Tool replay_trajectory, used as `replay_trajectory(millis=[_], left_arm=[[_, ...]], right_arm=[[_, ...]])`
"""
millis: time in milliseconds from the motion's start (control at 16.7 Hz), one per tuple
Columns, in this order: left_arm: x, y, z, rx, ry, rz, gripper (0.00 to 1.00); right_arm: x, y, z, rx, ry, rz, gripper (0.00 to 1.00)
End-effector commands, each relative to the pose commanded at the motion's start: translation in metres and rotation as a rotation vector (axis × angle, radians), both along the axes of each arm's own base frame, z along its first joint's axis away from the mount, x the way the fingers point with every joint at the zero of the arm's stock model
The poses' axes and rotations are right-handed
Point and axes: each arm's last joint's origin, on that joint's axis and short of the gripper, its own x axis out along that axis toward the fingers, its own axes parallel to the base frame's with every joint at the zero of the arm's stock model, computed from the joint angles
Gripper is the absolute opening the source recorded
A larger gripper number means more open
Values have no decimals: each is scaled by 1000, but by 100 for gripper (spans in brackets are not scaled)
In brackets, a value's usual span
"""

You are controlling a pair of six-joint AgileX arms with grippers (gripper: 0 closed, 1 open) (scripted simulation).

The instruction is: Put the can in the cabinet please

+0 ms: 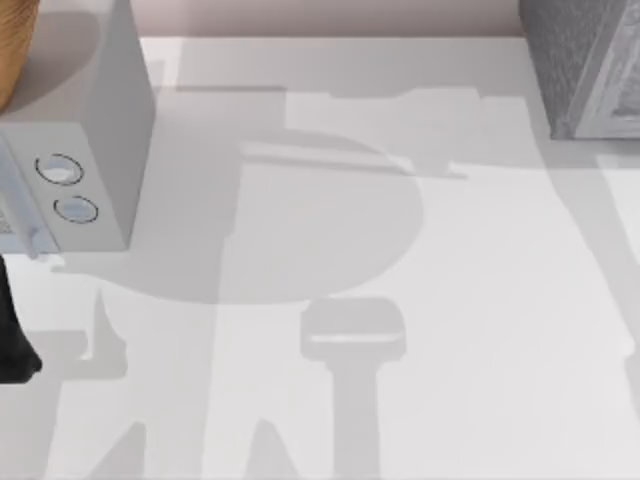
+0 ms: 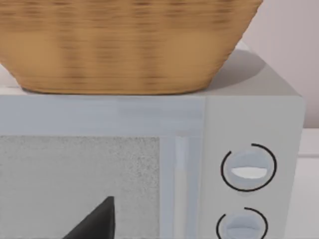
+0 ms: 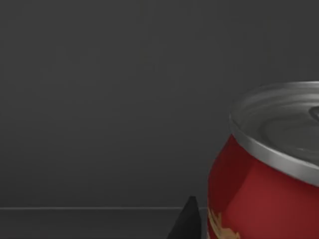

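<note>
Right wrist view has the can (image 3: 269,174) upright against a dark wall, seemingly inside the cabinet (image 1: 590,65), one dark fingertip just beside it, grip impossible to tell, so placing looks the step, with release and withdrawal next.

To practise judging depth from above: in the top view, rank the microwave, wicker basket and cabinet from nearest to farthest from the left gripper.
The left gripper is at the table's left, facing the microwave door.
1. microwave, left side, straight ahead of it.
2. wicker basket, on the microwave's top, far left corner.
3. cabinet, far right corner.
</note>
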Motion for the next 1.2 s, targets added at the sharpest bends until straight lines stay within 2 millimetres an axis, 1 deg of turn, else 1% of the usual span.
replay_trajectory(millis=[240,360,660,1080,1200], left_arm=[[0,0,0,0,0,0,100],[0,0,0,0,0,0,100],[0,0,0,0,0,0,100],[0,0,0,0,0,0,100],[0,0,0,0,0,0,100]], right_arm=[[18,0,8,5,-12,-1,0],[29,1,8,4,-7,3,0],[56,1,5,0,7,8,0],[87,-1,1,4,-1,9,0],[96,-3,-5,1,7,8,0]])
